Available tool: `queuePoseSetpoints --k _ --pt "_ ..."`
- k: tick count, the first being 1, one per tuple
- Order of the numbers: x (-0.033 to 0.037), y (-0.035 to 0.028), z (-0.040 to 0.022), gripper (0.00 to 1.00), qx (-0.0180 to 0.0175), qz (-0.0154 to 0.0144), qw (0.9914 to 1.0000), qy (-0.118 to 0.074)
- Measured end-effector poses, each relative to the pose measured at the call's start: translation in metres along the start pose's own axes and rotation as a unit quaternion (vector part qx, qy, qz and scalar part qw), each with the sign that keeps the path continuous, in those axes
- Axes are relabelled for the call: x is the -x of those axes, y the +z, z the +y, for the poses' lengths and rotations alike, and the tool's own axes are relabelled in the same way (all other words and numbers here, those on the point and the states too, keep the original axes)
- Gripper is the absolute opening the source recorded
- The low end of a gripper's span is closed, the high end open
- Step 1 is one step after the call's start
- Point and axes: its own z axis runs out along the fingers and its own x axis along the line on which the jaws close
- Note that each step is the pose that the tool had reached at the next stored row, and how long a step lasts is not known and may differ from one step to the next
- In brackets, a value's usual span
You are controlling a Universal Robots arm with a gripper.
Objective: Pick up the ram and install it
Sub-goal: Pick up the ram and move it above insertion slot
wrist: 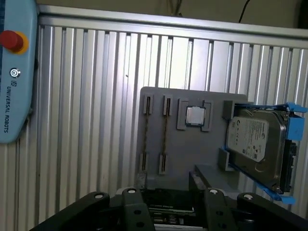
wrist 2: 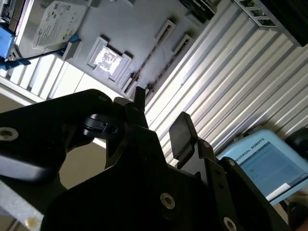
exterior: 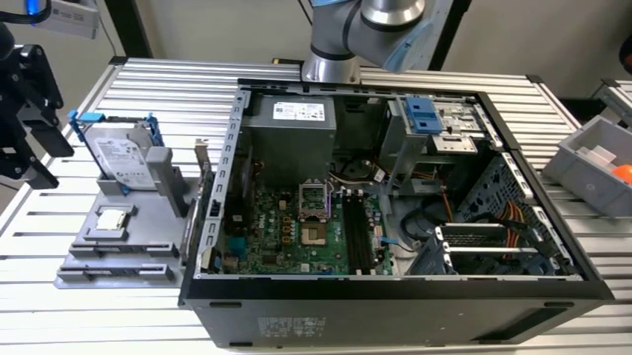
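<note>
Ram (wrist: pixel 165 137) sat on edge in the grey holder (wrist: pixel 192 154), not yet picked up. In the first wrist view it read as a thin dark strip strung between two end clips, with a second strip like it just beside. I could not tell whether both strips were sticks. Standing it on edge probably left the long top edge free for pinching.

My pincer (wrist 2: pixel 160 114) was spread with nothing between the fingertips, and table slats showed through the gap in the second wrist view. It hung clear of the holder, touching nothing, with the ram well apart from it.

Further along the holder, a small square processor chip (wrist: pixel 195 116) sat in its own pocket. It lay between the ram strips and the hard drive (wrist: pixel 255 139), which leaned in a blue frame (wrist: pixel 288 108).

The open computer case (exterior: pixel 395 310) lay on its side just beside the holder, at the exterior view's right of it. Its board (exterior: pixel 286 229) faced up, I'd guess so the black slots (exterior: pixel 357 229) could be reached from above. The slots looked bare, so install was not done.

Everything rested on a ribbed aluminium table (exterior: pixel 148 81). A light blue control pendant (wrist: pixel 14 86) with a red button lay on the slats. A grey bin (exterior: pixel 593 159) with something orange in it stood at the exterior view's right edge. A plain pale wall (exterior: pixel 197 29) stood behind.
</note>
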Motion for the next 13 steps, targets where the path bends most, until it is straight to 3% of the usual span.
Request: queuePoseSetpoints --k 4,8,13 --pt "-0.0001 0.0053 0.0001 1.00 0.0002 0.0002 1.00000 0.000" --pt "-0.0003 0.0105 0.0002 1.00 0.0051 -0.0001 0.99999 0.000" --pt "-0.0005 0.0168 0.0003 1.00 0.0044 -0.0006 0.99999 0.000"
